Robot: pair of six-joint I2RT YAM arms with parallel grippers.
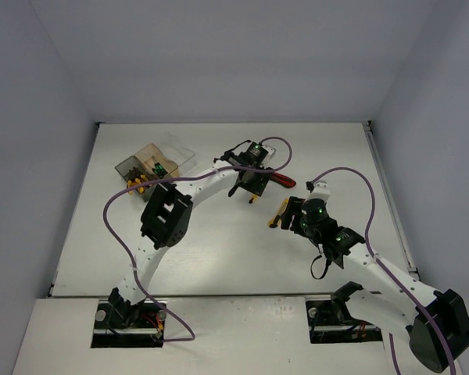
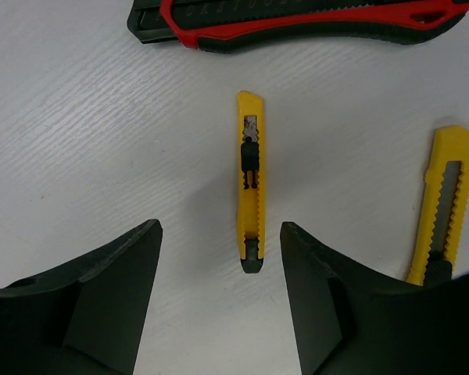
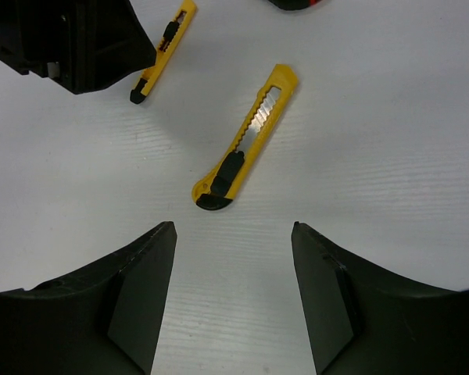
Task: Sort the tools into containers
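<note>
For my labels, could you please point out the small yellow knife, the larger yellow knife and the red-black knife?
small yellow knife [image 2: 251,215]: left wrist view, yellow body below slider.
larger yellow knife [image 3: 247,141]: right wrist view, middle of body.
red-black knife [image 2: 313,31]: left wrist view, red grip.

The counter [image 2: 78,117] is seen as white, with a faint streaked grain. A slim knife [image 2: 250,183] is coloured yellow, with a black slider and tip. A second knife [image 3: 246,141] is yellow, with a silver blade strip and a black end. A large knife [image 2: 297,19] is marked red over black. The left fingers [image 2: 117,312] and right fingers [image 3: 133,305] are shown black. The bins [image 1: 150,158] are tinted smoky grey, amber and clear.
</note>
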